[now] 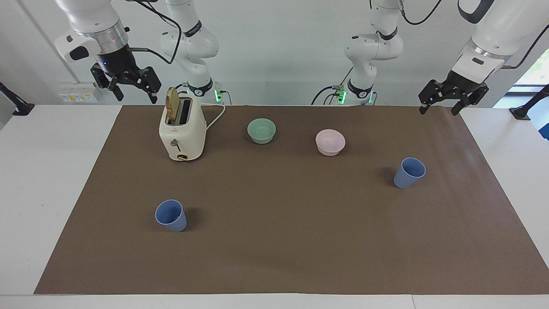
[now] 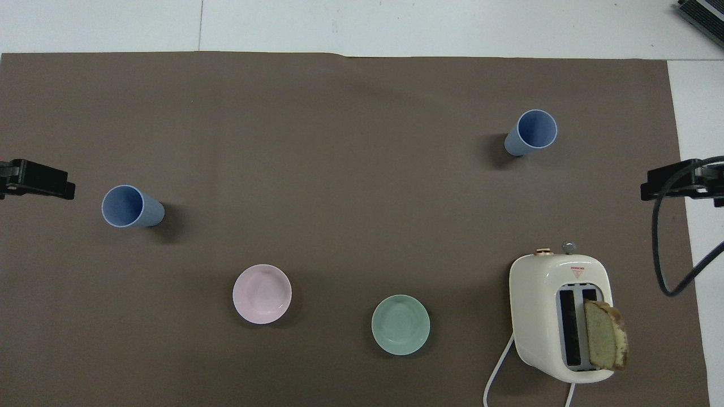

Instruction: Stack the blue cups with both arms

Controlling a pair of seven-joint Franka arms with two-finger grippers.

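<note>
With both grippers, left (image 1: 441,103) and right (image 1: 127,88), held open and empty above the table's ends, the 2 blue cups (image 1: 171,215) (image 1: 409,172) are seen upright, well apart and ungrasped, each apparently awaiting a descent by the arm at its end
</note>
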